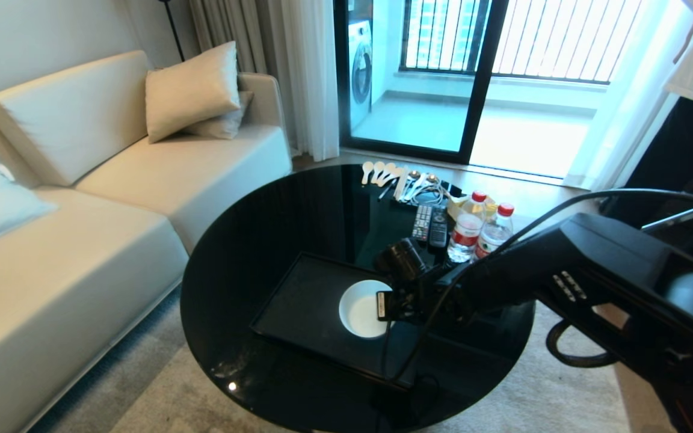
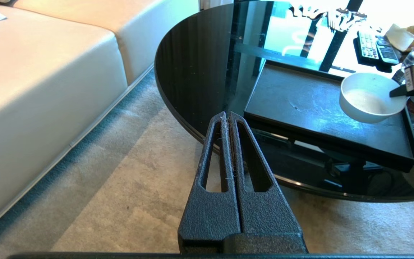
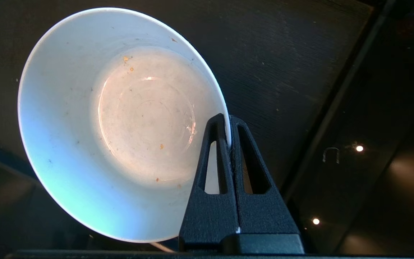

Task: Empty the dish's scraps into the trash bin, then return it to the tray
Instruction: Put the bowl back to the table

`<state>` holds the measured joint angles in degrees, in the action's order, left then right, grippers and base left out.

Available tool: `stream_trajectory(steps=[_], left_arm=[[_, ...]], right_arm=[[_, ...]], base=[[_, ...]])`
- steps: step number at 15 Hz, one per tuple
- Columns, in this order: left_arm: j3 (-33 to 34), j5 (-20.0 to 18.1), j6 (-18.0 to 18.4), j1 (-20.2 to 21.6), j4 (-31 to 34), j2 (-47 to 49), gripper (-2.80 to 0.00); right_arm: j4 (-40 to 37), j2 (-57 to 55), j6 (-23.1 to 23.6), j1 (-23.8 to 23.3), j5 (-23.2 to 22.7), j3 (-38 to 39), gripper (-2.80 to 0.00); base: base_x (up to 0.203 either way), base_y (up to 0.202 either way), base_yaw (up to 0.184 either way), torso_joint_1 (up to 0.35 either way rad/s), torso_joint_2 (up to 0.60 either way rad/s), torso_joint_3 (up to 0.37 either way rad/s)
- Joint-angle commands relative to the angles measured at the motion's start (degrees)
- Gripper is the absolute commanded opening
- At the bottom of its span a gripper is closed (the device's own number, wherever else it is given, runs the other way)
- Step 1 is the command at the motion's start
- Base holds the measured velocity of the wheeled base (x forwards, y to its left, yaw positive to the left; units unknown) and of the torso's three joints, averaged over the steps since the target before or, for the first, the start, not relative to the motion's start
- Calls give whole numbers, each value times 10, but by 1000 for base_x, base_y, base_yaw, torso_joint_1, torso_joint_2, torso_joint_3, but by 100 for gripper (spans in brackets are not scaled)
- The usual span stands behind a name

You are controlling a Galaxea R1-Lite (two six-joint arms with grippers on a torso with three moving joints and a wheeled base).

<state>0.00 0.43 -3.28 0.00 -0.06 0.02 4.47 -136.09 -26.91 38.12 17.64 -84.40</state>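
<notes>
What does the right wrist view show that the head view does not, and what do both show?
Only the right wrist view: tiny orange crumbs inside the small round white ceramic bowl, and the right gripper fingers pinching its rim.
Only the head view: the cream sofa, two water bottles, remotes, spoons.
Both: the emptied bowl held over the flat black rectangular tray.

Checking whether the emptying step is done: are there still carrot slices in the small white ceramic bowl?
No, the small white ceramic bowl pinched at its rim by the right hand holds only a few tiny orange specks, no slices or strips.
</notes>
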Motion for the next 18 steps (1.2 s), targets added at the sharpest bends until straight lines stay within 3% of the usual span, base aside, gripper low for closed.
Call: stream_trajectory(steps=[1, 15, 16, 17, 18], left_arm=[[0, 0, -1, 0, 0, 0, -280], [0, 0, -1, 0, 0, 0, -280], [0, 0, -1, 0, 0, 0, -280], [0, 0, -1, 0, 0, 0, -280], [0, 0, -1, 0, 0, 0, -280]], right_arm=[[-2, -31, -17, 0, 1, -27, -280], [-3, -59, -53, -16, 2, -37, -280], [-3, -58, -53, -16, 2, -37, -36], [-3, -54, -53, -16, 2, -35, 0], [-3, -54, -52, -15, 2, -36, 0]], base=[[0, 0, 0, 0, 0, 0], [0, 0, 0, 0, 0, 0], [0, 0, 0, 0, 0, 0], [0, 0, 0, 0, 0, 0], [0, 0, 0, 0, 0, 0]])
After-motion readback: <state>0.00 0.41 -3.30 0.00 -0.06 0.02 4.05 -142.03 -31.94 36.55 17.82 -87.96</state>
